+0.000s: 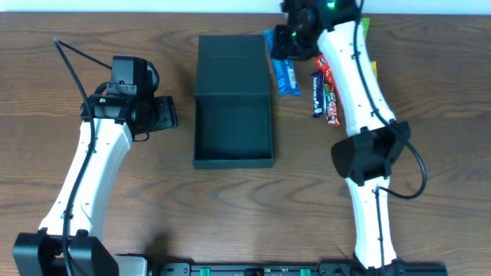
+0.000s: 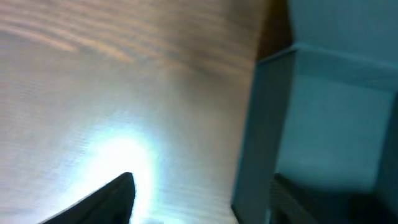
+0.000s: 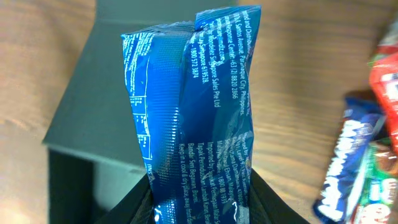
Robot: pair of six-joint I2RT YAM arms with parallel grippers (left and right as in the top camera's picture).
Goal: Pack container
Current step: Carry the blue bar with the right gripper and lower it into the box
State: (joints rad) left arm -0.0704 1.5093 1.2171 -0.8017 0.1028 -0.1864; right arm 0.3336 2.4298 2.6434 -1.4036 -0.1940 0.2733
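Container [image 1: 232, 126] open; outstretched right claw [image 3: 199, 199] clamps blue packet [image 3: 193, 93], left claw [image 1: 167, 113] spread beside it.

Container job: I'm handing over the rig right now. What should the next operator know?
Left gripper: open, empty, beside the container, at its left wall.
Right gripper: shut on a blue snack packet, near the lid flap's right edge.
Container: open, lid laid back, nothing inside.
Done: one packet gripped.
To do: drop it in, then pack the loose packets lying to the container's right.
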